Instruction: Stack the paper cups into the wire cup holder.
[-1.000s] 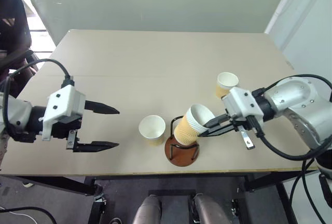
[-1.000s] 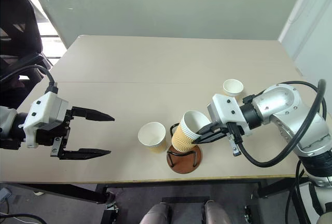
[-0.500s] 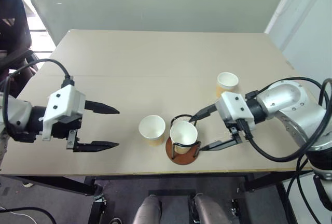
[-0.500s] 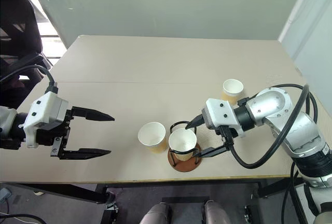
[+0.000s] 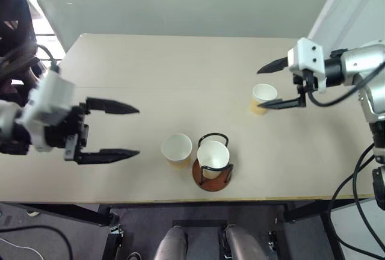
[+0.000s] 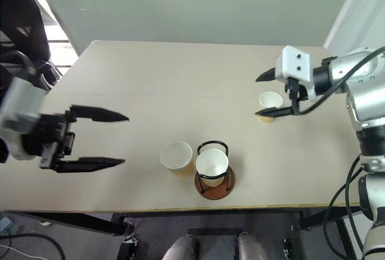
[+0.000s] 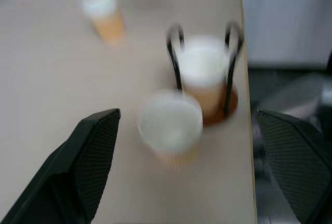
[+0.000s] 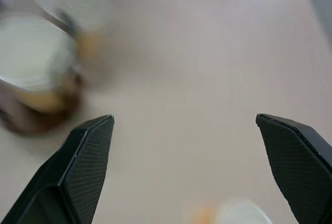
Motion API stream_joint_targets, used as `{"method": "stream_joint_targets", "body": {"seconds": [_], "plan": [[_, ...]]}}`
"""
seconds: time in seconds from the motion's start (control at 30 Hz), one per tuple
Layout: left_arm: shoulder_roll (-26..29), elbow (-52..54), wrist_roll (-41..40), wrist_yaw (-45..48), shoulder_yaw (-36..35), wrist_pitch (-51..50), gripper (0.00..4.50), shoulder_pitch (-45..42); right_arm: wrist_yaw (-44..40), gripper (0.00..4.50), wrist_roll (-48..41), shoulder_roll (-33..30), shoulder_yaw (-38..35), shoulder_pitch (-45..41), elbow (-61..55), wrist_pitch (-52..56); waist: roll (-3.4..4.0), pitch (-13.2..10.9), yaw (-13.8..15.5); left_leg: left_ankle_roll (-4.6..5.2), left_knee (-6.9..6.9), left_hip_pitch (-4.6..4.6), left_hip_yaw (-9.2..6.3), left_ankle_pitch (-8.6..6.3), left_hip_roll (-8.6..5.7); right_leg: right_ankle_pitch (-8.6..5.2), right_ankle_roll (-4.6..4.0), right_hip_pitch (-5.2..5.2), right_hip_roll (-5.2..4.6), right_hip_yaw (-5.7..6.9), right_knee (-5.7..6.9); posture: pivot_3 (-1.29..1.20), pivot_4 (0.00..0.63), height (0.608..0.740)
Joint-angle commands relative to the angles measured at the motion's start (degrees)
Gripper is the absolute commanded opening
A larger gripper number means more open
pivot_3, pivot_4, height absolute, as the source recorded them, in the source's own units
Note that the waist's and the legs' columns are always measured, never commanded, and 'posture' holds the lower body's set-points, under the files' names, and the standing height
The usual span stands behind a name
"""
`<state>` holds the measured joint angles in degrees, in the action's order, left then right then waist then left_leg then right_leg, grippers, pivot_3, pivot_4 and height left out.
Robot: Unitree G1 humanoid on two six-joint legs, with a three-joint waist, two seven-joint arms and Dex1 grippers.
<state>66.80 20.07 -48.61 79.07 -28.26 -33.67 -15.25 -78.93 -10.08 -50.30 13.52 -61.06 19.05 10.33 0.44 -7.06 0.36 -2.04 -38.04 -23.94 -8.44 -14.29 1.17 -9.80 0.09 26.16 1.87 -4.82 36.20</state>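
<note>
One cup point(image 5: 213, 158) now stands upright inside the wire holder point(image 5: 212, 174), near the front edge of the table point(image 5: 180, 61). A second ago the right gripper point(image 5: 278, 84) was clamped on that cup and tilting it over the holder; half a second ago its jaws had already parted with the cup seated. Now the right gripper is up and away toward the table's right edge, jaws wide apart and empty, beside the far cup point(image 5: 262, 98); the lower finger lies close to that cup, contact unclear.

The second loose cup point(image 5: 176, 150) stands just beside the holder, on its left.

The left gripper point(image 5: 123, 130) hovers over the left part of the table, jaws apart, empty, slightly raised from before.

Judgement: first cup placed, two remain. The right arm appears lined up for the far cup next.
</note>
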Motion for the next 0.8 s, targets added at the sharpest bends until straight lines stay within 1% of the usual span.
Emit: {"method": "stream_joint_targets", "body": {"seconds": [0.03,0.1,0.13,0.3,0.47,0.57,0.67,0.73,0.8], "plan": [[-0.16,1.04,-4.5,-0.95,-3.75,-2.94,4.5,0.32,4.83,4.46,7.28,2.24,0.8,-4.69,13.71,-7.23,0.04,-0.01,-0.09,0.0,0.02,0.0,0.0,0.0,0.01,0.03,0.04,0.02,0.0,0.0,0.0,0.0,0.15,0.74],[-0.55,1.43,-7.87,-2.19,-5.79,-5.12,4.5,0.18,5.81,4.46,10.87,3.63,2.26,-6.11,20.04,-10.41,0.05,-0.02,-0.17,0.0,0.07,-0.01,0.02,0.0,0.04,0.12,0.19,0.09,0.0,0.01,0.07,0.0,0.15,0.74],[-0.55,1.61,-9.04,-2.55,-6.8,-6.0,4.5,0.31,6.13,4.46,12.4,4.34,2.89,-6.52,22.58,-12.05,0.05,-0.02,-0.2,0.0,0.07,-0.01,0.02,0.0,0.08,0.25,0.41,0.1,0.01,0.03,0.09,0.0,0.15,0.74],[-0.17,2.77,-9.13,-3.16,-10.92,-7.65,4.5,3.7,9.04,4.46,18.66,8.14,5.22,-8.43,33.01,-17.46,0.16,-0.06,-0.32,0.01,0.14,-0.01,0.03,0.0,0.14,0.28,0.45,0.13,0.02,0.07,0.1,0.0,0.15,0.74],[-0.16,3.77,-8.18,-4.71,-13.73,-7.97,4.5,5.93,11.47,4.46,22.34,11.24,5.89,-9.34,39.63,-20.85,0.16,-0.06,-0.19,0.0,0.09,-0.02,0.03,-0.01,0.14,0.28,0.41,0.11,0.02,0.07,0.09,0.0,0.15,0.74],[-0.31,4.52,-5.63,-6.23,-15.2,-7.27,4.5,7.85,13.65,4.46,24.81,12.62,6.54,-10.08,42.78,-21.98,0.16,-0.06,-0.2,0.0,0.06,-0.02,0.03,-0.01,0.14,0.26,0.26,0.11,0.02,0.06,0.09,0.0,0.15,0.74],[-0.79,5.94,-5.76,-6.67,-17.37,-7.73,4.5,9.88,14.89,4.46,26.45,13.39,6.73,-10.55,45.04,-23.22,0.16,-0.06,-0.21,0.0,0.06,-0.01,0.02,-0.01,0.15,0.13,0.01,0.11,0.02,0.07,0.09,0.0,0.15,0.74],[-0.9,6.56,-6.11,-6.92,-18.68,-8.16,4.5,10.81,15.16,4.46,27.09,13.72,6.51,-10.84,45.98,-23.75,0.16,-0.06,-0.2,-0.02,0.07,-0.02,0.02,-0.02,0.15,0.12,-0.01,0.1,0.02,0.07,0.08,0.0,0.15,0.74],[-1.03,7.22,-5.95,-7.03,-20.3,-8.59,4.5,12.18,15.06,4.1,27.57,13.97,6.38,-11.07,46.71,-24.28,0.16,-0.06,-0.22,-0.04,0.08,-0.02,0.03,-0.03,0.15,0.12,-0.01,0.1,0.02,0.07,0.07,0.0,0.15,0.74]]}}
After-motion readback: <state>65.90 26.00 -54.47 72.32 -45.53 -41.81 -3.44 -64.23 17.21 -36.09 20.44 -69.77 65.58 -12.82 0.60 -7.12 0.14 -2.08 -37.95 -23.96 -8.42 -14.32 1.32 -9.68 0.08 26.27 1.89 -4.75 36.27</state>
